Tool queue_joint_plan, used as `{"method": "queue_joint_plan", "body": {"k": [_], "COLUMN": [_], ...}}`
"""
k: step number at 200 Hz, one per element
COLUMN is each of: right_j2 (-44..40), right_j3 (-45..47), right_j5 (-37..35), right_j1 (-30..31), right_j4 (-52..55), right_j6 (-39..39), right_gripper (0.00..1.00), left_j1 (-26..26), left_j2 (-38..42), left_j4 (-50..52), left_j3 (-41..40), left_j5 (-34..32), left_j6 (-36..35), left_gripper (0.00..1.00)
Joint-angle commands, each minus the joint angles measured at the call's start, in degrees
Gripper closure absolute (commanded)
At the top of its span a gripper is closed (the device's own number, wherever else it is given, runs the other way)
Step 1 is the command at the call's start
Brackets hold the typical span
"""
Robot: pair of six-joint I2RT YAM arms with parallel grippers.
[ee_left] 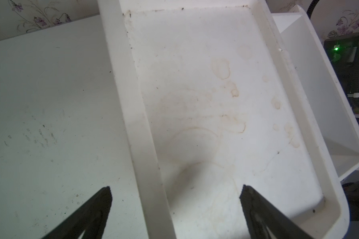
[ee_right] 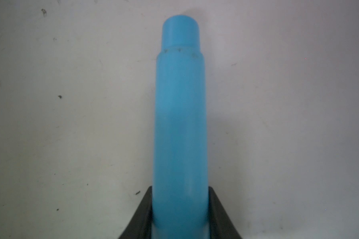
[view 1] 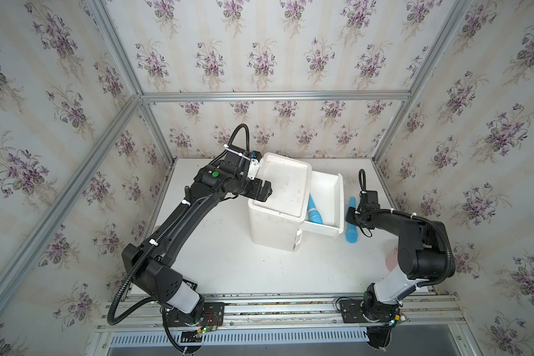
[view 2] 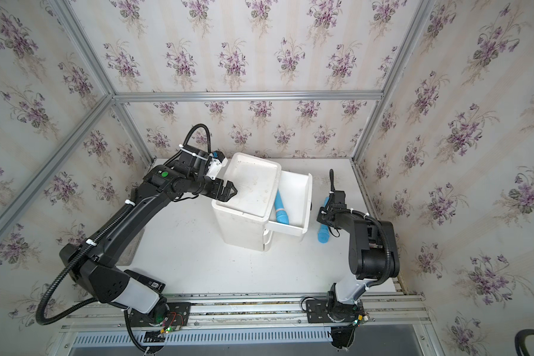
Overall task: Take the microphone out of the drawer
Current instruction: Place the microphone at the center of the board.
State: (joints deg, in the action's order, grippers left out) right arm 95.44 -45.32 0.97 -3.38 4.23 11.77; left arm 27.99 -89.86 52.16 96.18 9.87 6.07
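- Metal rail (view 1: 275, 305) along the near edge carries both arm bases.
- White desk (view 1: 228, 262) behind it, scuffed, w/ dark specks.
- R pincer (ee_right: 179, 192): clamped on the blue plastic cylindrical microphone (ee_right: 180, 113), one black finger pressed on each side of the body. The narrower stepped end points away from the wrist.
- In both top views that mic (view 1: 350, 235) (view 2: 322, 235) is outside the drawer, just beside its front panel, on the R arm's side. Wide end faces the near edge. Can't tell if it touches the desk.
- White plastic box-shaped cabinet (view 1: 272, 228) stands mid-desk. Its top is a shallow stained tray.
- White open drawer (view 1: 327, 191) is pulled out of the cabinet toward the R arm.
- Second blue microphone (view 1: 314, 211) (view 2: 281, 212) lies inside the drawer, partly under the cabinet top, untouched.
- L pincer (ee_left: 175, 187) (view 1: 267, 192): fingers wide apart, holding nothing, straddling the tray rim on the L arm's side. One finger is over the desk, the other over the tray.
- Floral wallpaper (view 1: 259, 61) and alu frame at the back.
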Motion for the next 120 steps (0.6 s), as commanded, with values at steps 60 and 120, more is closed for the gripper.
{"method": "queue_joint_plan", "body": {"k": [60, 120], "right_j2": [0.3, -0.2], "right_j3": [0.0, -0.6], "right_j5": [0.8, 0.8], "right_j1": [0.0, 0.0], "right_j4": [3.7, 5.1], "right_j6": [-0.2, -0.3], "right_gripper": [0.51, 0.37], "left_j1": [-0.9, -2.7], "left_j2": [1.6, 3.1], "left_j4": [-1.2, -2.4], "left_j3": [-2.0, -3.3], "left_j5": [2.2, 4.3], "left_j6": [0.4, 1.1], "left_gripper": [0.01, 0.01]}}
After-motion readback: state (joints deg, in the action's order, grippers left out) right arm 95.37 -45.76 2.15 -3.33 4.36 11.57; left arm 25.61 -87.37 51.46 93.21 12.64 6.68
